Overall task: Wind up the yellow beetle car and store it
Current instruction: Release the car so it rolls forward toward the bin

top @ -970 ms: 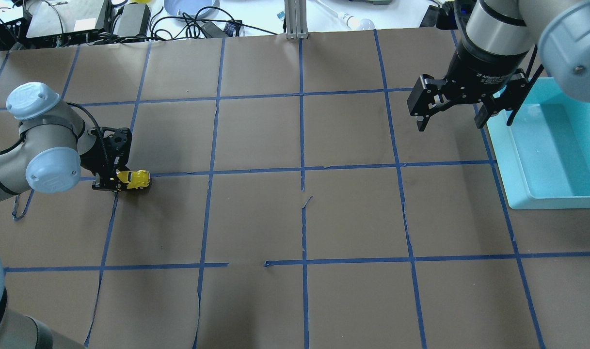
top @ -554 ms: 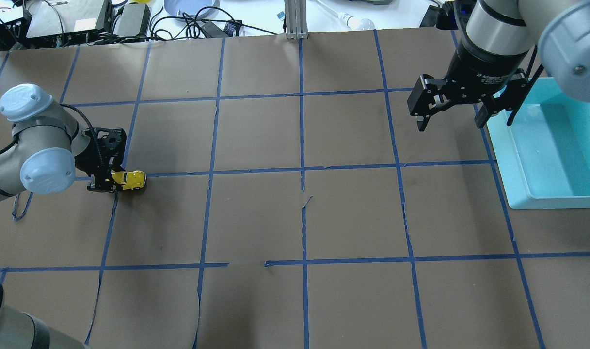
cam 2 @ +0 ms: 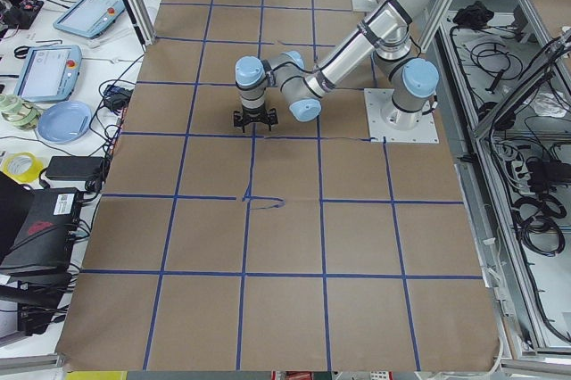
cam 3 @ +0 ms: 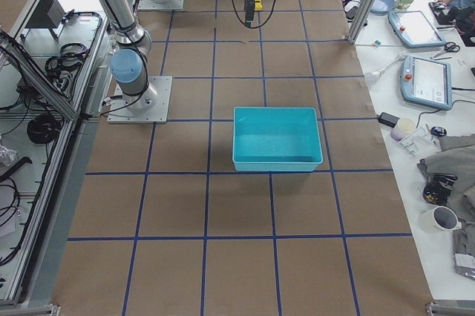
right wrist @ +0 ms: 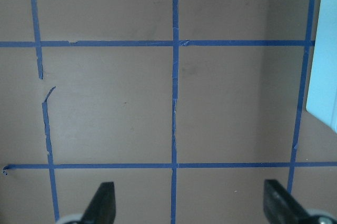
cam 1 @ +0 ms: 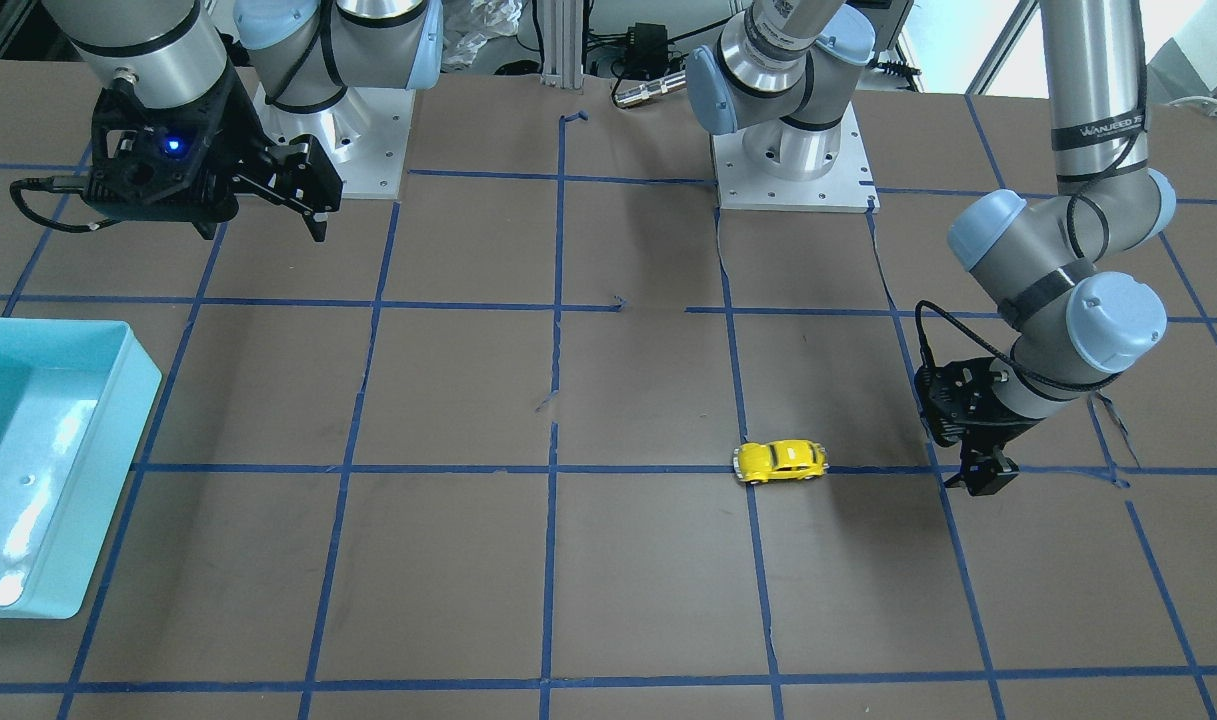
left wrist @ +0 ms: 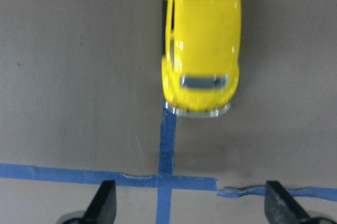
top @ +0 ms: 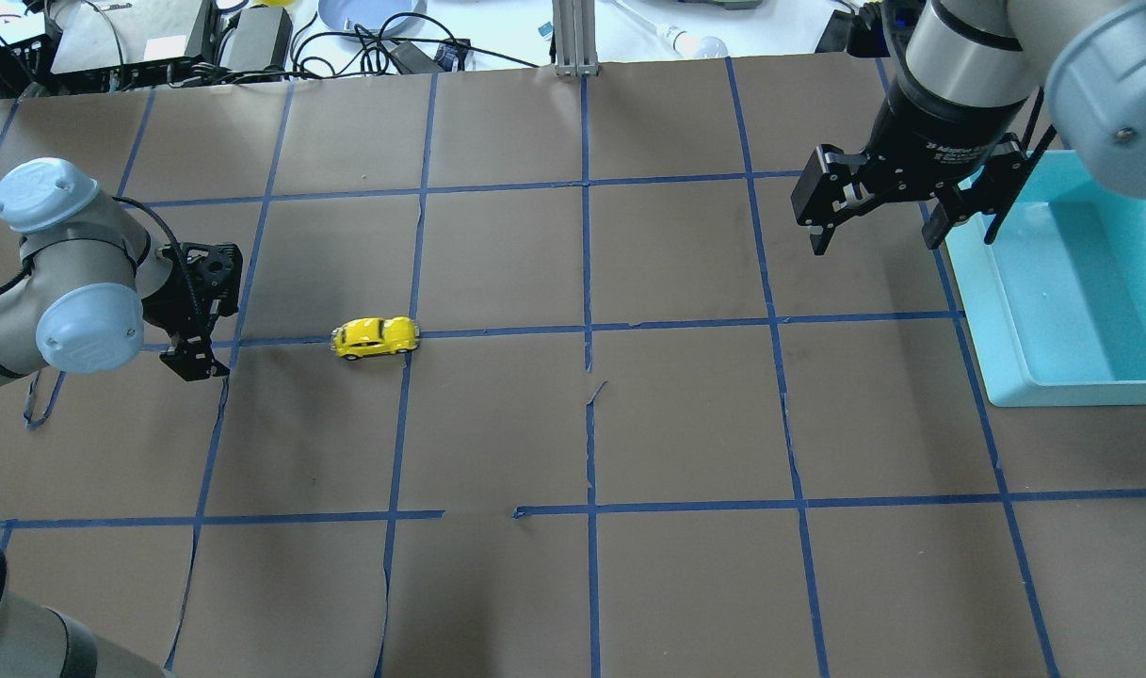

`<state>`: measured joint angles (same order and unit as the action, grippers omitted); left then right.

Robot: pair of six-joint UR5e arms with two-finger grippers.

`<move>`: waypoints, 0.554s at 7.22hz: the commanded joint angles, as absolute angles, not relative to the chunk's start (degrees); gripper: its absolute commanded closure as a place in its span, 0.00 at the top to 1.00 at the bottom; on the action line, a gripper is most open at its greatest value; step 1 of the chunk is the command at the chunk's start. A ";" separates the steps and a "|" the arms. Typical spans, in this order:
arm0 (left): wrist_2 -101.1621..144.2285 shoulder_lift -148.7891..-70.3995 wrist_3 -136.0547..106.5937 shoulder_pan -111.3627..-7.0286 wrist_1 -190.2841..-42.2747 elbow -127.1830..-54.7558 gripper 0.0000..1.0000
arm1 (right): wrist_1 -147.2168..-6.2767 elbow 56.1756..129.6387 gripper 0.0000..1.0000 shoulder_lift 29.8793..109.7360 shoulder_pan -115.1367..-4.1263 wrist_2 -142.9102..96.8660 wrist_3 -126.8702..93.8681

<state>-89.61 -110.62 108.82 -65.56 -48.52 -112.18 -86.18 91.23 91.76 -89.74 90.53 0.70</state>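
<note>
The yellow beetle car (top: 375,336) stands free on the brown paper, on a blue tape line, its length along the line. It also shows in the front-facing view (cam 1: 780,460) and in the left wrist view (left wrist: 200,45). My left gripper (top: 196,363) is open and empty, low over the table to the car's left, well apart from it; its fingertips (left wrist: 105,203) frame the bottom of the wrist view. My right gripper (top: 876,240) is open and empty, held above the table at the far right, beside the turquoise bin (top: 982,311).
The turquoise bin (cam 1: 118,440) holds nothing that I can see. The table is brown paper with a grid of blue tape, torn in places. Cables and devices lie beyond the far edge (top: 252,38).
My left gripper has let go of the car. The car has rolled to the right along the tape line, about one grid square away. The right arm has not moved.
</note>
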 commanded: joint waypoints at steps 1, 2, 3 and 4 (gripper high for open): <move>-89.65 -109.96 107.85 -66.35 -48.60 -112.06 1.00 | -86.22 91.23 1.00 91.76 -89.74 90.53 0.70; -89.56 -109.26 101.93 -67.58 -48.69 -111.97 0.98 | -86.22 91.23 1.00 91.76 -89.74 90.53 0.88; -88.78 -108.12 90.64 -70.55 -49.56 -111.89 0.94 | -86.22 91.23 1.00 91.67 -89.74 90.44 0.97; -88.94 -106.10 78.61 -73.97 -50.96 -111.01 0.94 | -86.22 91.23 1.00 91.67 -89.74 90.53 1.14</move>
